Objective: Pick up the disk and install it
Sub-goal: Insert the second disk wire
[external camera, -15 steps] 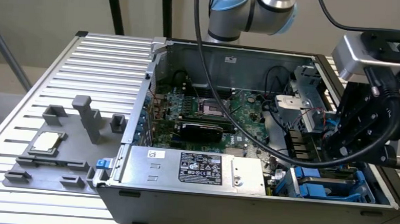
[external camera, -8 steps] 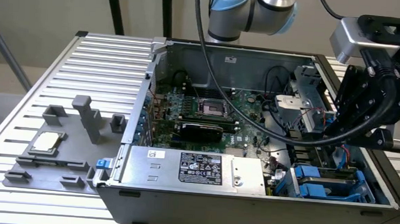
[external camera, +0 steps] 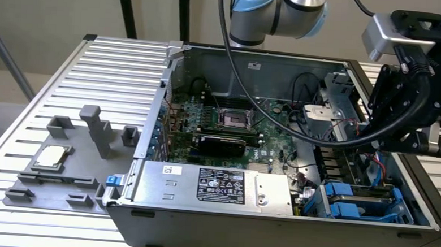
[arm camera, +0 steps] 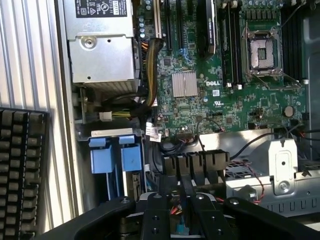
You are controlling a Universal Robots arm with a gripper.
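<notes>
The open computer case [external camera: 151,154] lies on its side on a slatted table. In its front corner, at the exterior view's right, the blue drive cage [external camera: 397,209] holds two blue-framed carriers side by side. I take the nearer one as the disk [external camera: 349,210] [arm camera: 131,159]; its metal body is mostly hidden. My gripper [external camera: 389,145] [arm camera: 179,197] hangs above the case's right side, over the black fan shroud [arm camera: 195,162] and short of the cage. It is open by a narrow gap, nothing between the fingers [arm camera: 156,200].
A power supply [external camera: 213,185] fills the case's front. The motherboard [external camera: 228,129] with its bare processor socket [external camera: 234,119] lies behind it. A grey fixture tray [external camera: 63,180] with a small silver chip [external camera: 53,156] sits on the table at the exterior view's left. A black keyboard [arm camera: 20,175] lies outside the case.
</notes>
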